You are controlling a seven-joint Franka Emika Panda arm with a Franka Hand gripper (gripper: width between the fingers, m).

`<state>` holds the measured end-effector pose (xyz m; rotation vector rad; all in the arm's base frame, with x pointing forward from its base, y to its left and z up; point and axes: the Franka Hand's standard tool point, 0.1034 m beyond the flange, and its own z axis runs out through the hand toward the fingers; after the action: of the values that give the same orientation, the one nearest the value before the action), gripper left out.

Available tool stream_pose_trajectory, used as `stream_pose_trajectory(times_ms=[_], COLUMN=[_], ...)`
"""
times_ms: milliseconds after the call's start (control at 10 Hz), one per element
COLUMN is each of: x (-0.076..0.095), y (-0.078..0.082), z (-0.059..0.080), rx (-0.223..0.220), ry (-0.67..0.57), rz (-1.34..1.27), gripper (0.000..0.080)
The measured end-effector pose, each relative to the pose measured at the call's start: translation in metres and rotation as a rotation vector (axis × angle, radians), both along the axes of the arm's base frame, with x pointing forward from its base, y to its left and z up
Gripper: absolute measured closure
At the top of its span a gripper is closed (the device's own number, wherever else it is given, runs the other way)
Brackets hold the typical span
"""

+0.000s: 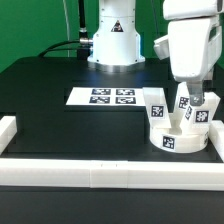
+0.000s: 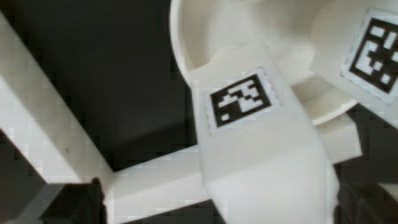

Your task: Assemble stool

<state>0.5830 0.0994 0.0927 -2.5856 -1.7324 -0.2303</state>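
The white round stool seat (image 1: pixel 180 138) lies on the black table at the exterior view's right, with white legs standing on it. One leg (image 1: pixel 156 108) is at the left and one (image 1: pixel 204 114) at the right. My gripper (image 1: pixel 186 100) hangs low over the seat, with the right tagged leg (image 2: pixel 249 110) between its fingers. In the wrist view the dark fingers (image 2: pixel 68 196) sit wide apart at the picture's corners, clear of the leg, so my gripper (image 2: pixel 222 203) looks open. The seat's rim (image 2: pixel 222 30) and another tagged leg (image 2: pixel 377 50) show there too.
The marker board (image 1: pixel 105 97) lies flat on the table's middle. Long white bars edge the table at the front (image 1: pixel 100 176) and the left (image 1: pixel 8 130), and they also show in the wrist view (image 2: pixel 45 110). The arm's base (image 1: pixel 112 40) stands at the back.
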Motion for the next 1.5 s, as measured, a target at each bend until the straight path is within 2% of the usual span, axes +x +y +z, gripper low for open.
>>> stream_pose_trajectory(times_ms=[400,800,1000,1500], x=[-0.007,-0.011,-0.001,0.001], y=[0.005,0.000,-0.006,-0.004], z=[-0.002,-0.007,-0.001,-0.003], rx=[-0.031,-0.034,-0.033,-0.030], ry=[0.016,0.038,0.039,0.031], rz=[0.088,0.089,0.087,0.086], gripper=[0.0150,0.0150,0.0150,0.0150])
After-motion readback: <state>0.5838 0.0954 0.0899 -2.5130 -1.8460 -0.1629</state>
